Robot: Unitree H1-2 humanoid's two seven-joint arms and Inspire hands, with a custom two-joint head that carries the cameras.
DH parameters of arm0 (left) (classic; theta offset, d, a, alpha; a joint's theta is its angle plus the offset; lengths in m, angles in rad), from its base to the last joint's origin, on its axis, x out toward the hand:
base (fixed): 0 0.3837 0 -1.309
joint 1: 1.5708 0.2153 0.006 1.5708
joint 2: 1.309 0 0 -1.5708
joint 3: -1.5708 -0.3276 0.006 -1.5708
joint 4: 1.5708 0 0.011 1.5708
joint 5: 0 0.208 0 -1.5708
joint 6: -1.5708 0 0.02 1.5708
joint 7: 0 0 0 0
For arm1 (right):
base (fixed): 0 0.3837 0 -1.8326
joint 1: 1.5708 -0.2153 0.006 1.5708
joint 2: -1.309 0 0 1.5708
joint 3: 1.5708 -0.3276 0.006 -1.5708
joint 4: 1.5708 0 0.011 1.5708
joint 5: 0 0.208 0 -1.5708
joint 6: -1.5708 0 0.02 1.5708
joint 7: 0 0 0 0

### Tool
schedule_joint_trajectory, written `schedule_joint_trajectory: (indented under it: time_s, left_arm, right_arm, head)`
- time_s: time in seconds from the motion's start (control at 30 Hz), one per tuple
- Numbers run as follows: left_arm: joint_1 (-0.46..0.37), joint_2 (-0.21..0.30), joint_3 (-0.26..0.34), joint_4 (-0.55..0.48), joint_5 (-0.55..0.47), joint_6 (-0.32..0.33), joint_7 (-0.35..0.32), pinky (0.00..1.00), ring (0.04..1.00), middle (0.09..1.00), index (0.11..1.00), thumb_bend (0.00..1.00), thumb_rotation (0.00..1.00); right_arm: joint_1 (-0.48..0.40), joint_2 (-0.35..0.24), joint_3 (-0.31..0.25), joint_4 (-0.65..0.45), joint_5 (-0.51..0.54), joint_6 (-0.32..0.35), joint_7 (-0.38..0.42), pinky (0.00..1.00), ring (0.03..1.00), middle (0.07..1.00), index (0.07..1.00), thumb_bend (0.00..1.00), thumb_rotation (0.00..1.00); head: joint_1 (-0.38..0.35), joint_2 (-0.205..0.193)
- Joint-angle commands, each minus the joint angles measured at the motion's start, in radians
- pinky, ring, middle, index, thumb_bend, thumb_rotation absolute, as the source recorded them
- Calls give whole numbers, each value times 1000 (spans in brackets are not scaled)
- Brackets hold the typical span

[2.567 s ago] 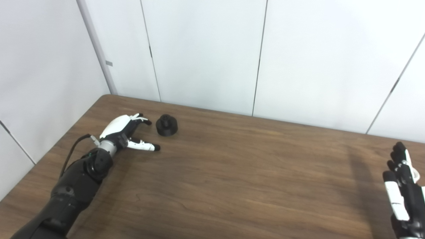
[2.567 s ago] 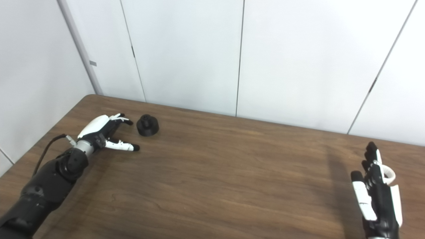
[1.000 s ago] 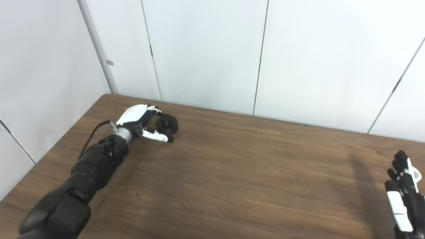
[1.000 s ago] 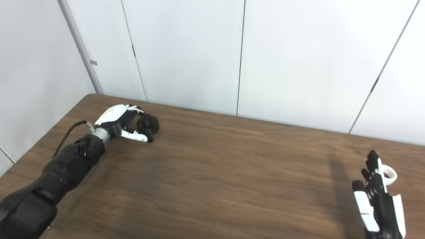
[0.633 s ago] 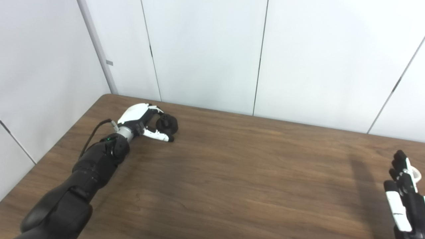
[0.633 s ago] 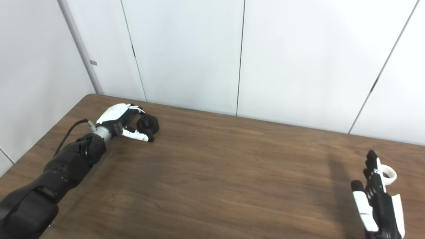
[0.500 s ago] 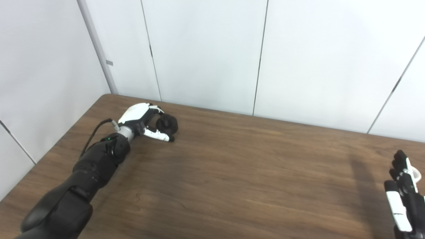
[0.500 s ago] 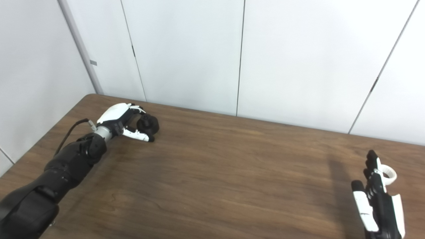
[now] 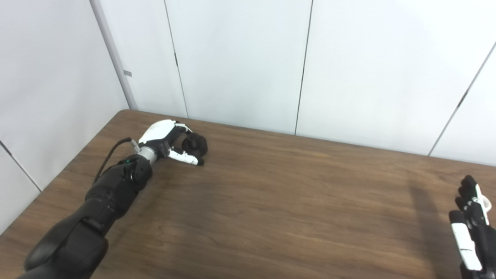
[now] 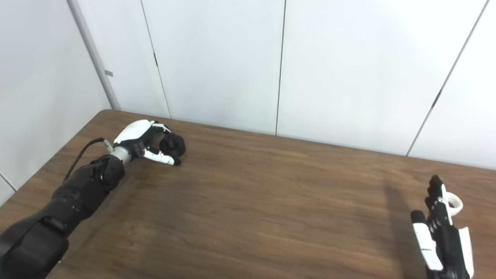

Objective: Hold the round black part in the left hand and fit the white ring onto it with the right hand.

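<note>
Left hand (image 9: 164,135) cups the round black part (image 9: 195,144) on the table's (image 9: 271,201) far-left corner, grip seemingly unclosed; right hand (image 10: 441,232) waits spread open beside the white ring (image 10: 454,204).

Brown wooden table (image 9: 271,201), white wall panels (image 9: 240,58)

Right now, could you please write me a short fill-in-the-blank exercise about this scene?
1. The left hand curls around the round ____ part.
2. The white ring lies just beyond the ____ hand.
3. The part rests on the ____ table.

Missing words: black; right; wooden
</note>
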Motion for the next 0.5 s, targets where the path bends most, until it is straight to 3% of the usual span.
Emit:
schedule_joint_trajectory:
  time_s: [0.0, 0.47]
  left_arm:
    - [-31, 21, -1, -21, 8, -2, -8, 1000, 984, 891, 701, 1000, 306]
    - [-20, 37, 5, -47, 12, 11, -24, 1000, 987, 890, 717, 1000, 317]
  right_arm:
    - [59, 20, 4, 57, 4, -2, -5, 1000, 1000, 1000, 989, 411, 837]
    - [55, 20, 6, 62, 24, -6, 5, 1000, 1000, 1000, 989, 433, 834]
  head:
    - [2, 1]
    - [3, 1]
